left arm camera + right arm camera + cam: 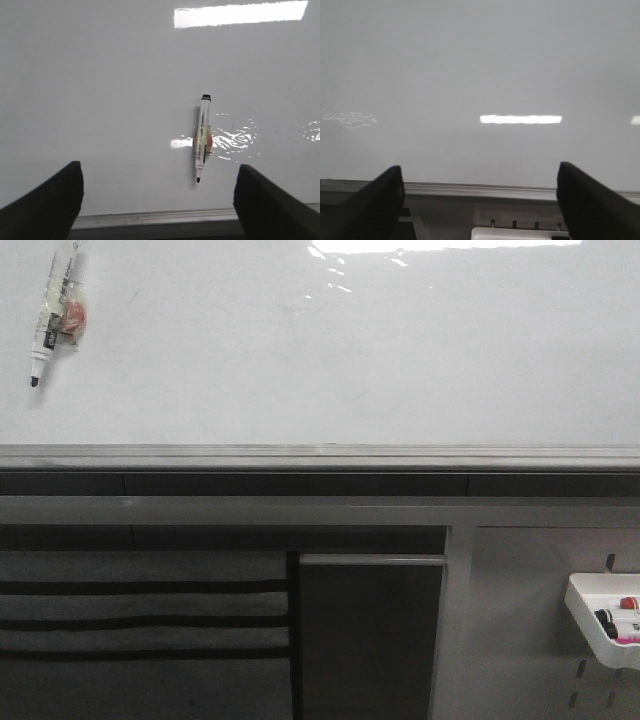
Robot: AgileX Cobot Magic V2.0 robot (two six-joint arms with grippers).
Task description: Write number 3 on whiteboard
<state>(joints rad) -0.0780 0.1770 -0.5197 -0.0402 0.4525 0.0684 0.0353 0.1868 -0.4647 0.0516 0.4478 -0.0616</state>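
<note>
The whiteboard (330, 360) fills the upper part of the front view, glossy white with glare, and a grey metal rail (320, 453) runs along its lower edge. No number 3 shows on it. A white marker (57, 315) with a black tip pointing down hangs on the board at the upper left; it also shows in the left wrist view (203, 136). My left gripper (159, 200) is open and empty, facing the board with the marker ahead between its fingers. My right gripper (479, 200) is open and empty, facing a blank part of the whiteboard (480, 75). Neither gripper shows in the front view.
Below the rail are dark horizontal bars and a grey panel with slots (530, 630). A white tray (605, 618) holding markers hangs on that panel at the lower right; its top edge shows in the right wrist view (515, 233). A dark panel (370, 640) sits lower centre.
</note>
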